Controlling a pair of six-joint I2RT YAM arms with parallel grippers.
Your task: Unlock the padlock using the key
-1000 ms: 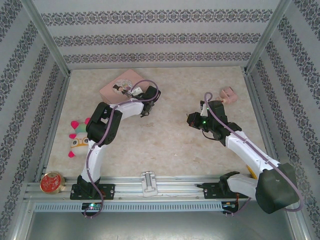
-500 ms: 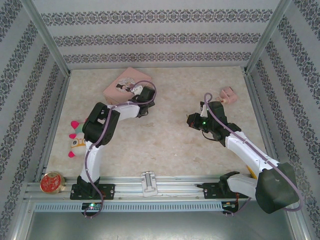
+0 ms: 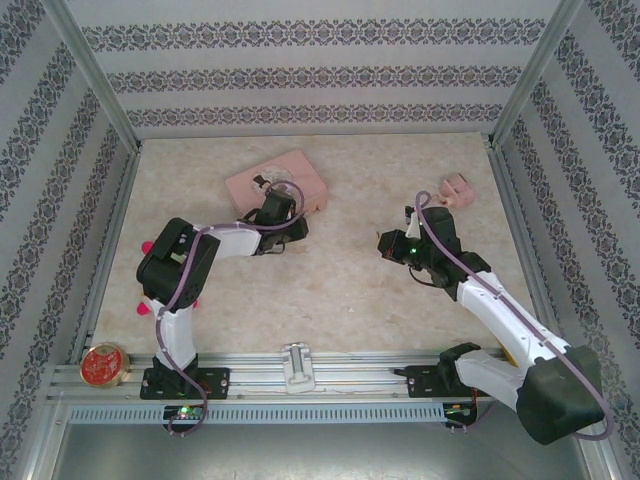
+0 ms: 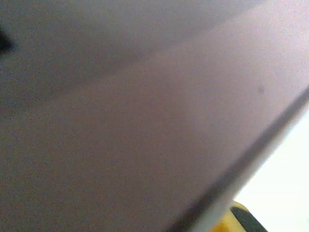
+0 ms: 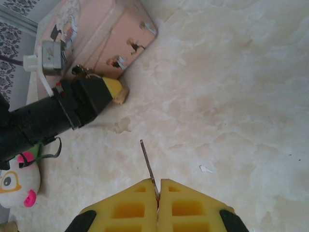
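The marbled bench [image 3: 330, 290] lies under both arms. The pink tin [image 3: 300, 175] rests flat on it, just beside the left gripper [image 5: 115, 90] and well apart from the right gripper [image 5: 158, 186], ahead of it and to its left in the right wrist view. A plush toy [image 5: 17, 186] lies behind the left gripper, near that arm's elbow. A small pink lump [image 3: 458, 187] sits near the right gripper, towards the back wall.

The left gripper is low over the bench by the tin's near corner, with one yellow fingertip showing. The brass padlock [image 5: 123, 95] is right at that tip and touches it. I cannot tell whether the jaws pinch it, but they stand slightly open.

The right gripper's yellow fingers are pressed together on the key [image 5: 147, 164], a thin dark sliver that sticks out forward from between them. Its tip points roughly towards the padlock, with bare bench between the two.
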